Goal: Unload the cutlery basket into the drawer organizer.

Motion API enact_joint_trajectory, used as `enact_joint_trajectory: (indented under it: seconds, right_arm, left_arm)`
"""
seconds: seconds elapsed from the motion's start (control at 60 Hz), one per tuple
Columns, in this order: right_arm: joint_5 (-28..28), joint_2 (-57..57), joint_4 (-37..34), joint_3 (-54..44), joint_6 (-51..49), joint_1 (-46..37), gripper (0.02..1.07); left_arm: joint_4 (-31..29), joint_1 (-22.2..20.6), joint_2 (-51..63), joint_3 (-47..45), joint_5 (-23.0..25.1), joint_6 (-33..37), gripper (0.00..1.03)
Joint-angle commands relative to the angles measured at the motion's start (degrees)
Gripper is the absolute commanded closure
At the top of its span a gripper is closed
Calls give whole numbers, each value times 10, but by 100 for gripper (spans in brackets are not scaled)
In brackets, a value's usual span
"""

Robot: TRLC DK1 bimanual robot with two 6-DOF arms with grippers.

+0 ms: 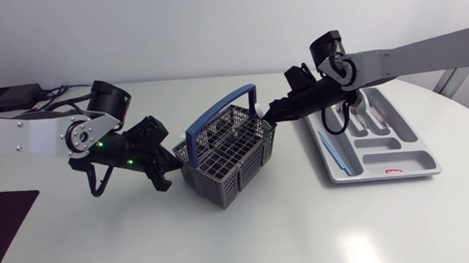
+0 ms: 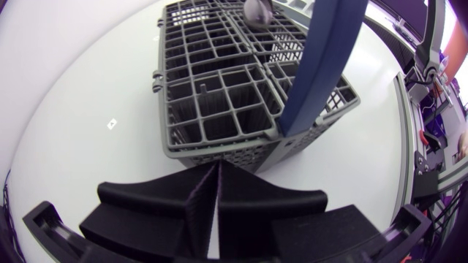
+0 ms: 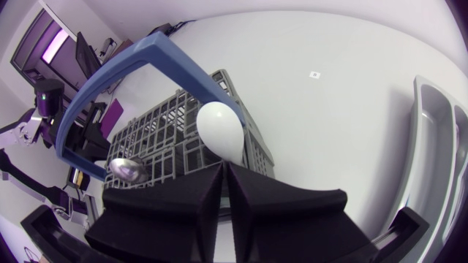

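The grey cutlery basket (image 1: 224,157) with a blue handle (image 1: 217,116) stands mid-table. My right gripper (image 1: 271,113) is at its far right rim, shut on the neck of a white spoon (image 1: 259,108). The spoon's bowl (image 3: 219,130) stands up just past the gripper (image 3: 225,166), beside the handle (image 3: 146,62). A metal spoon (image 3: 128,169) stands in the basket (image 3: 183,139). My left gripper (image 1: 160,167) is by the basket's left corner, shut on nothing (image 2: 217,169), a little short of the basket wall (image 2: 219,142). The grey drawer organizer (image 1: 400,166) lies to the right.
The organizer holds a light blue utensil (image 1: 334,150) in its left slot and white cutlery (image 1: 372,111) in the far slots. A black box (image 1: 8,98) with cables sits at the back left. A dark mat (image 1: 3,223) lies at the left edge.
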Motion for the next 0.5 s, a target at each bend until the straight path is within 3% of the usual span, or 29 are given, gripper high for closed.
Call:
enact_joint_trajectory:
  seconds: [0.0,0.067,0.2,0.483]
  right_arm:
    - [19,-23,-8,-47,-1,-1,94]
    - [63,-67,18,-74,-3,0,92]
    - [163,-164,51,-133,-42,21,70]
    - [309,-286,100,-226,-136,94,69]
  left_arm:
    - [19,7,7,32,5,-7,85]
    - [18,8,2,29,5,-7,85]
    - [16,10,-23,15,5,-5,85]
    - [12,4,-95,-28,2,2,85]
